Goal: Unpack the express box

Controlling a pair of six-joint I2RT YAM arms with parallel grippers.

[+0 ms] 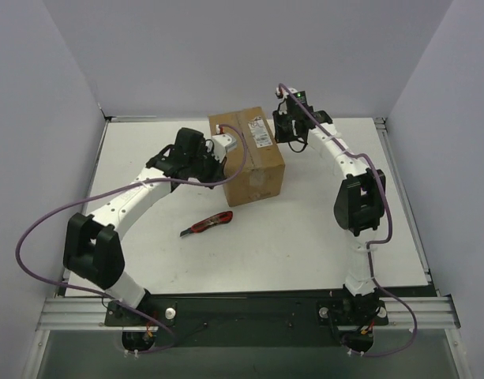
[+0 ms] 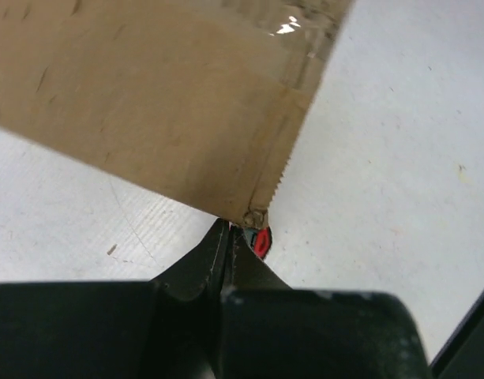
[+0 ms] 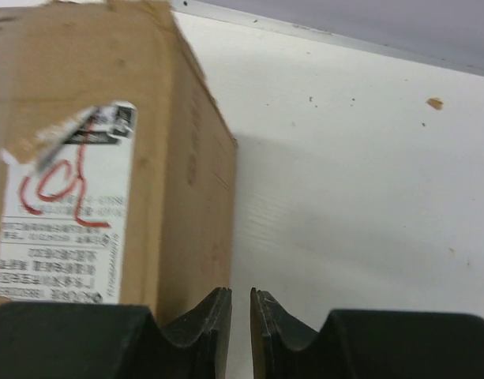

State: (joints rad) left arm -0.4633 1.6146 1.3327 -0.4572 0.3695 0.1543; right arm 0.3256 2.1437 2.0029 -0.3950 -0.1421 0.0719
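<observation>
The express box (image 1: 245,162) stands on the white table (image 1: 320,229), between the two grippers. Its top flaps are down. A white printed label (image 1: 260,132) lies on the top of the box, close to its right edge.

The left gripper (image 1: 223,147) is at the left side of the box, near its top. In the left wrist view its jaws are together, with only a thin dark line between them. The tips (image 2: 230,230) are right below a corner of the box (image 2: 147,95), and a strip of tape (image 2: 293,118) with a toothed end runs down to this corner. I cannot tell if the fingers pinch the end of the tape or only touch it. A small red and black thing (image 2: 261,242) shows just beside the tips; what it is I cannot tell.

The right gripper (image 1: 294,142) is just beside the right side of the box, near its far corner. In the right wrist view its jaws (image 3: 241,296) are a little apart, with a narrow gap. Only the table shows through the gap. The side wall of the box (image 3: 194,158) is close to the left finger (image 3: 214,324). The label (image 3: 64,213) has red pen marks, and its upper corner is torn and lifted.

A red and black utility knife (image 1: 207,224) lies on the table in front of the box, a little to its left and apart from it.
</observation>
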